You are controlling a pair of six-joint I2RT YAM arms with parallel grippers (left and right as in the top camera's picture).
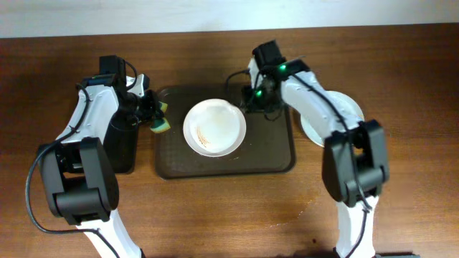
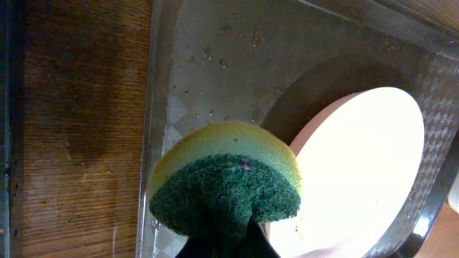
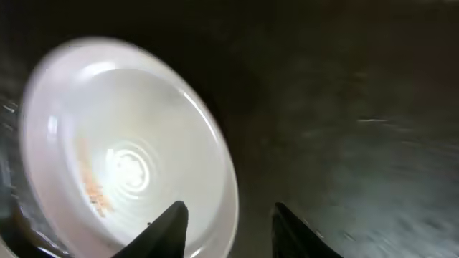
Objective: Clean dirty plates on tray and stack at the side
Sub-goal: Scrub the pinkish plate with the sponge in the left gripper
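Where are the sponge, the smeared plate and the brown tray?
sponge [image 2: 222, 193]: left wrist view, green scouring face.
smeared plate [image 1: 217, 120]: overhead view, middle of its well.
brown tray [image 1: 271, 148]: overhead view, bare floor near its right rim.

- I see the tray [image 1: 272, 154] lying flat: dark brown, rectangular with rounded corners and a raised rim. Its textured floor is dotted with water droplets near its left edge.
- One plate [image 1: 214, 127], round, white and shallow, sits right side up on the tray, slightly left of its middle. There is a brownish smear in its well.
- A second white plate [image 1: 313, 133] lies off the tray, just beside its right edge. It is partly hidden, and I can't tell whether more are stacked there.
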